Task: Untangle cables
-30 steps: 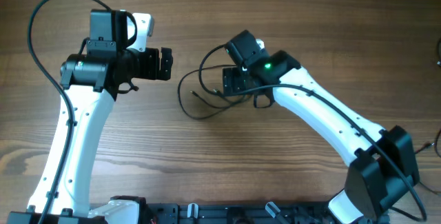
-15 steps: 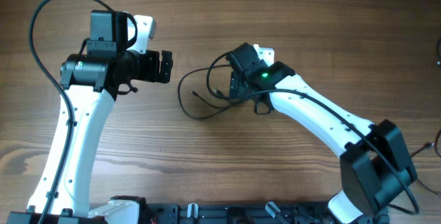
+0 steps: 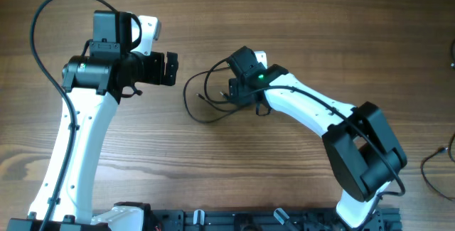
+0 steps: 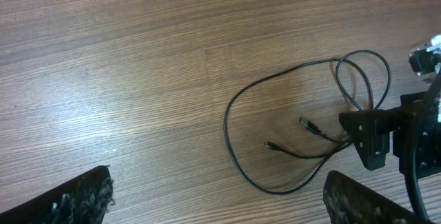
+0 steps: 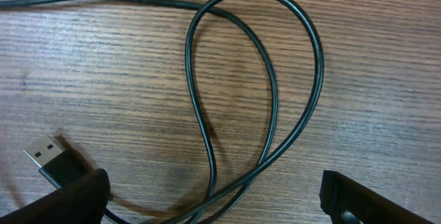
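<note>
- From the overhead camera I see the cables [image 3: 186,97] lying on the wooden table [image 3: 284,18] near its middle, in the gap between my two arms.
- The cord forms one wide loop that sags toward 6 o'clock and a smaller loop at about 1 o'clock from it, where the strands cross; I cannot tell whether this is one cord or two.
- My left gripper [image 3: 170,68] points toward 3 o'clock, and the cables begin a short way off at roughly 4 o'clock from its tips.
- In the left wrist view the left gripper [image 4: 220,210] has its fingers spread wide with the bottom of the wide loop showing between them on the table below; it holds nothing.
- That same view shows the cables [image 4: 225,124] toward 3 o'clock, with two small plug ends [image 4: 308,124] lying inside the big loop.
- My right gripper [image 3: 229,92] faces 9 o'clock, right over the small loop.
- On the right wrist camera the right gripper [image 5: 220,207] is fully spread and grips nothing; the loop of the cables [image 5: 320,72] lies flat on the table beyond the fingers.
- A silvery USB plug [image 5: 45,151] rests at 9 o'clock, just beside the left-hand finger.
</note>
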`<state>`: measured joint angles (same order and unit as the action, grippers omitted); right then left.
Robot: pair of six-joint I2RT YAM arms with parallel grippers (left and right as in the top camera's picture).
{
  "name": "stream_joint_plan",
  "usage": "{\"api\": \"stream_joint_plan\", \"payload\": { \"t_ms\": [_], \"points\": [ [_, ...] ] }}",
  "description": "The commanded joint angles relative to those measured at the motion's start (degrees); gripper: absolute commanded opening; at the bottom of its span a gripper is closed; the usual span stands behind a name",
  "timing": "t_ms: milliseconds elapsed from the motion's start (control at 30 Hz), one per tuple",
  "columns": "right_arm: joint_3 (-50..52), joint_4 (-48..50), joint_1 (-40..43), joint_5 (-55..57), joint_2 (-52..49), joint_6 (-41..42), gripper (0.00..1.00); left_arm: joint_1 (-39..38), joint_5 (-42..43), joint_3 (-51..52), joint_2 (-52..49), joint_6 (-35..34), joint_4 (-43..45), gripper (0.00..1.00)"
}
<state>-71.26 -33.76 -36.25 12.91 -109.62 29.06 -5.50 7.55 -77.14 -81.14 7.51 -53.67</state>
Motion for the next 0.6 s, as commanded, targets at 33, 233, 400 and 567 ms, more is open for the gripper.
{"api": "stream_joint_plan", "payload": {
  "t_ms": [33, 233, 400, 567],
  "points": [
    [0.5, 0.1, -0.2, -1.2, -1.2, -2.2, 1.0, 0.3, 0.3, 0.3, 1.0, 1.1, 0.0, 1.0],
    [0.5, 0.8, -0.2, -5.7, -1.7, -7.0, 1.0, 0.3, 0.3, 0.3, 1.0, 1.1, -0.5, 1.0],
    [0.5, 1.2, -0.2, -11.0, -1.8, -12.5, 1.0, 0.3, 0.3, 0.3, 1.0, 1.1, -0.7, 1.0],
    [0.5, 0.8, -0.2, -13.1, -2.7, -13.6, 1.0, 0.3, 0.3, 0.3, 1.0, 1.1, -0.9, 1.0]
  ]
}}
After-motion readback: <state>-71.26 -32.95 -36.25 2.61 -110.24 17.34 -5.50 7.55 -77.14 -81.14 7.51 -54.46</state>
